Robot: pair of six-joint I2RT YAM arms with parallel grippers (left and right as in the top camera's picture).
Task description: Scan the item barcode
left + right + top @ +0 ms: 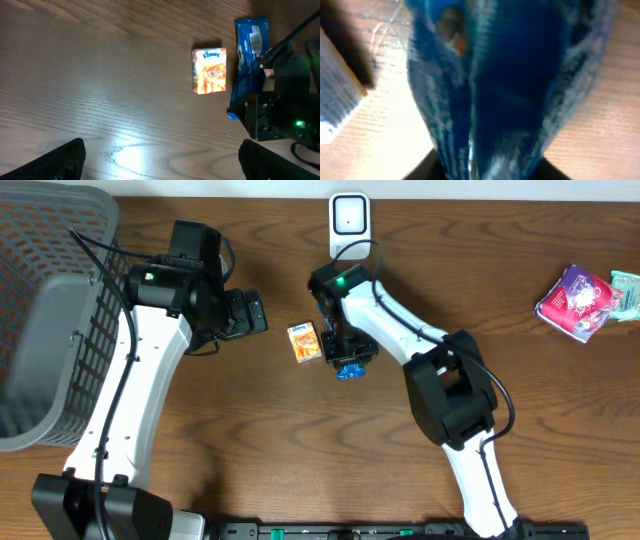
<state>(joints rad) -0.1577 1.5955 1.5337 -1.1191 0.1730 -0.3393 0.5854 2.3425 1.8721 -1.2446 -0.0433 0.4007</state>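
Overhead: blue packet (349, 370) on table at centre, under right gripper (345, 352), just right of orange tissue pack (305, 342). White scanner (350, 217) at far edge, behind both. Grey basket (50, 330) far left, purple packet (578, 298) far right. Left gripper (245, 313) spread wide, holding nothing, near tissue pack.

Left wrist: "Kleenex" legible on tissue pack (210, 71). Blue packet (250, 50) alongside, w/ white label, print too small to read. Lower end hidden by right gripper.

Right wrist: blue packet (505, 90) fills frame, blurred, glossy, creased down the middle, pinched btwn the jaws. Tissue pack edge (335, 100) at left.
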